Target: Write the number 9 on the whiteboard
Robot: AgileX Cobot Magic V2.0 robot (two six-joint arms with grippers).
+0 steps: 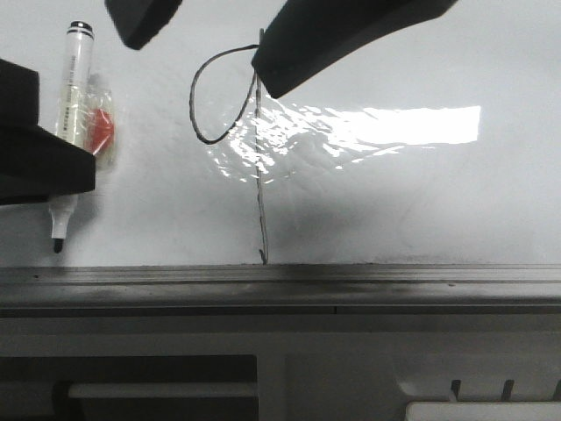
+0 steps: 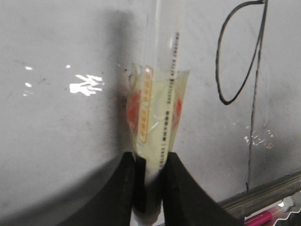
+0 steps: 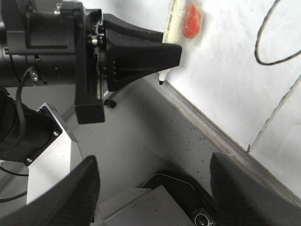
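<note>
The number 9 [image 1: 261, 202] is drawn in thin black line on the whiteboard [image 1: 412, 202], a rounded loop joined to a long stem that reaches the bottom rail. It also shows in the left wrist view as the number 9 [image 2: 219, 70]. To its left, my left gripper [image 1: 66, 167] is shut on a white marker [image 1: 74, 88] wrapped in clear plastic with a red label. The marker's black tip [image 1: 57, 246] points down toward the rail. My right gripper [image 1: 203, 61] hangs open over the top of the 9, holding nothing, and hides part of it.
A grey metal rail [image 1: 351, 285] runs along the whiteboard's near edge, with the grey machine body below it. A glare patch [image 1: 412, 123] lies right of the stem. A pink marker [image 2: 273, 217] lies below the rail. A dark device [image 3: 188, 188] sits below the open right gripper [image 3: 155, 162].
</note>
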